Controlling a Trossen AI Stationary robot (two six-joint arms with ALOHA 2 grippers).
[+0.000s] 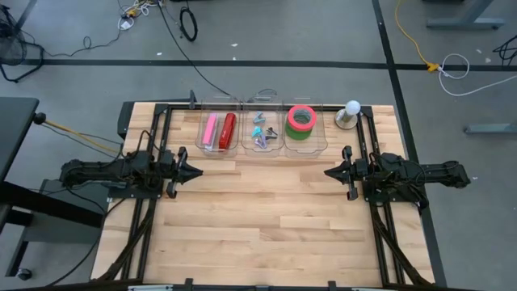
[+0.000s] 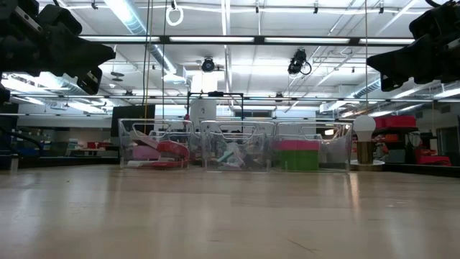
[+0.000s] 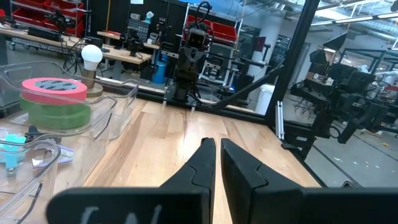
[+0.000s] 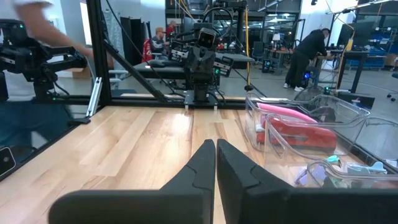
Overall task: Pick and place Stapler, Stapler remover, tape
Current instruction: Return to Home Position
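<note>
In the right bin [image 1: 305, 148], tape [image 1: 300, 121]: light, stiff, prob. best pinched thru the hole. Left gripper [image 1: 196, 171] & right gripper [image 1: 327, 171] closed, empty.

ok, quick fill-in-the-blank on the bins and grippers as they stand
1. In the right bin, the red tape roll lies on the ____ one.
2. The left bin holds a red stapler and a ____ one.
3. The left gripper and right gripper are both ____, holding nothing.
4. The staple removers lie in the ____ bin.

Missing: green; pink; shut; middle.
</note>
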